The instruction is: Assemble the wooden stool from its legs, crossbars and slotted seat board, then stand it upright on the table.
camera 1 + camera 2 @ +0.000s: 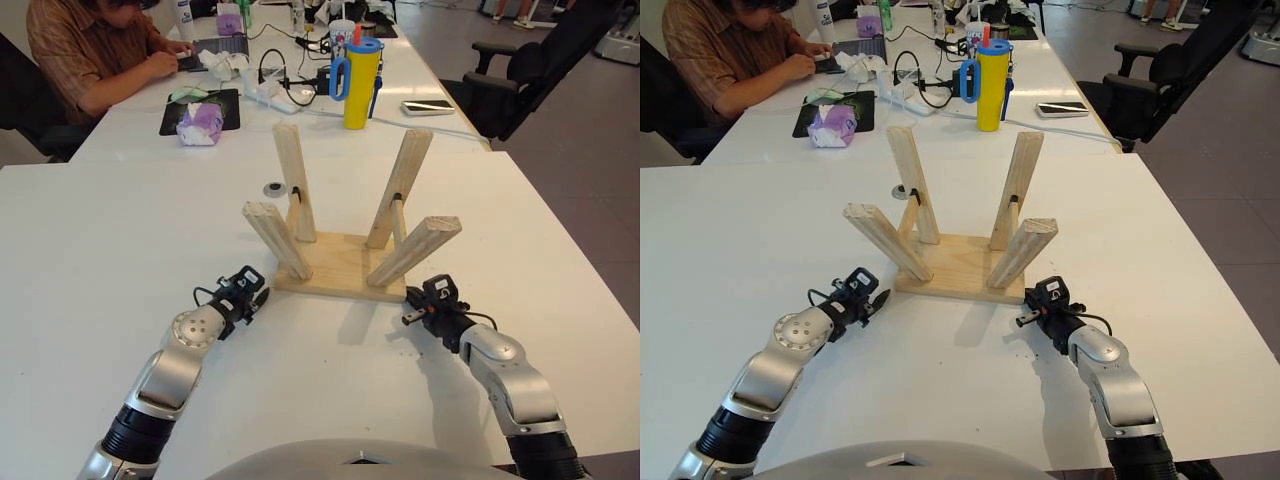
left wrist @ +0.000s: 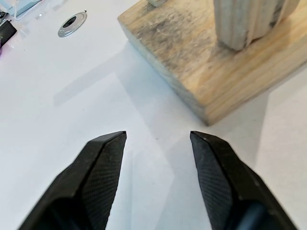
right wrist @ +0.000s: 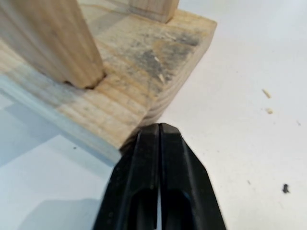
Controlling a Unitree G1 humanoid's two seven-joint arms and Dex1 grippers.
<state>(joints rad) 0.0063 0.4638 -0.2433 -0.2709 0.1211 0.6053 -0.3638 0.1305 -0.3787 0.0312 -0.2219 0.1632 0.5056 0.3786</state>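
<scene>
Stool [image 1: 335, 265] sits seat-down, legs up, mid-table [image 1: 120, 250]; left gripper [image 2: 158, 136] part open just off its near-left corner, right gripper [image 3: 159, 128] pinched shut at the near-right corner, so I read this as bracketing for the flip.

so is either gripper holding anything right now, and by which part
Nothing is held. The left gripper is open just short of the seat board; the right gripper is shut empty, its tips by the board's corner.
</scene>
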